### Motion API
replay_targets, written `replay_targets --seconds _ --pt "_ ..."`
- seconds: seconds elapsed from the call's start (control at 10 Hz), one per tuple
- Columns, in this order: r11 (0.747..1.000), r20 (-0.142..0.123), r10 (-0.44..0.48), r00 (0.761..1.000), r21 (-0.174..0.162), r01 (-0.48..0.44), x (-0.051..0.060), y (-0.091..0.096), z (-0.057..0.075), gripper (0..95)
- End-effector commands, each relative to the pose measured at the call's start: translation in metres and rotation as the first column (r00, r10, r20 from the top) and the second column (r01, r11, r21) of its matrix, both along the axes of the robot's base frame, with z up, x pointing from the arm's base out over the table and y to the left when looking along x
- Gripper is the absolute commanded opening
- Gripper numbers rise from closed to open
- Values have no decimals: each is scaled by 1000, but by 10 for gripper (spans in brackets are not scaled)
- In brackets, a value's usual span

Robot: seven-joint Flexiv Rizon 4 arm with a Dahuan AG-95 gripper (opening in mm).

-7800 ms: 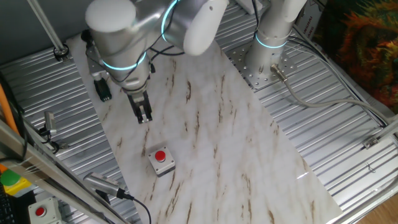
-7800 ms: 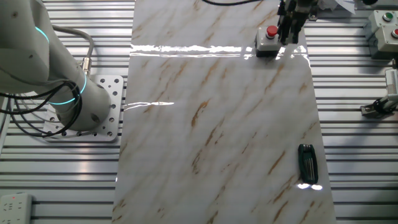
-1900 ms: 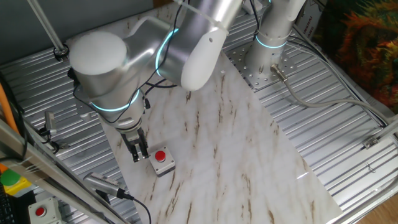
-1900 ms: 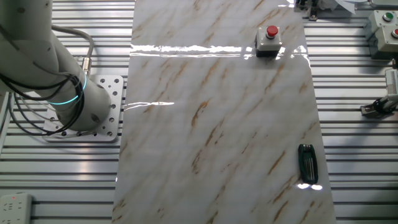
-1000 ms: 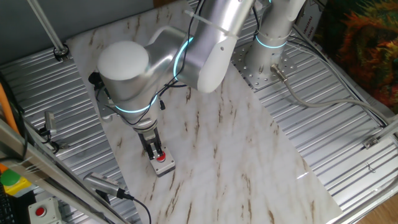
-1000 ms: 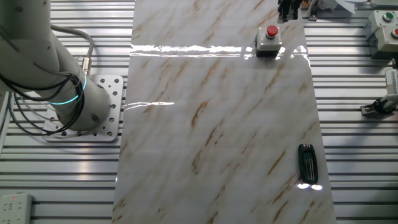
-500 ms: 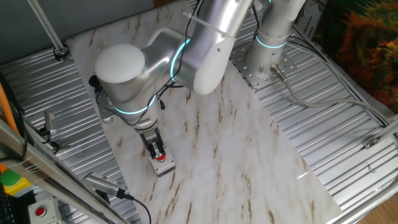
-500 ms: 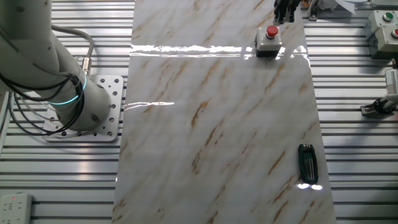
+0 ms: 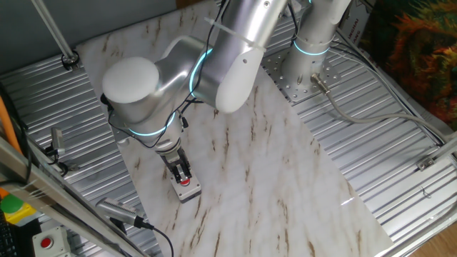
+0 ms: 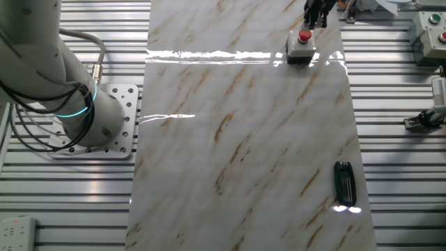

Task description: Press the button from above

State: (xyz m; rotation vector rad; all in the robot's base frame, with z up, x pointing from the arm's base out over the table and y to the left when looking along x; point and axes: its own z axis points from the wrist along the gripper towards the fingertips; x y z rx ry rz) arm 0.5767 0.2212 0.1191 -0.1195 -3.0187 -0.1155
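The button (image 9: 186, 181) is a small round red cap on a small light-grey square box (image 9: 189, 191) near the front left of the marble board (image 9: 243, 164). It also shows in the other fixed view (image 10: 304, 35) on its box (image 10: 299, 49). My gripper (image 9: 182, 173) points down right over the button, with its dark fingers pressed together and their tips overlapping the red cap's far edge. I cannot tell whether the tips touch the cap. In the other fixed view the gripper (image 10: 311, 18) hangs just behind the button at the top edge.
A black flat tool (image 10: 344, 183) lies on the board far from the button. A red button on an off-white housing (image 9: 46, 243) and a green button on a yellow housing (image 9: 13, 207) sit beyond the board's left edge. A metal cylinder with a cable (image 9: 118, 213) lies nearby.
Over the last second my gripper has shifted slightly across the board and settled closer over the red button. The button box has not moved.
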Motion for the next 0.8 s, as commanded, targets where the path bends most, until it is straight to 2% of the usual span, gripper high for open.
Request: replay_targets --seconds 0.1,0.4,0.8 --pt "1000 6 -8 1000 -3 8 -2 0 -2 0" --pt "1000 12 -11 1000 -3 11 -2 1 -9 0" --pt "1000 14 -6 1000 -4 6 -2 1 -9 0"
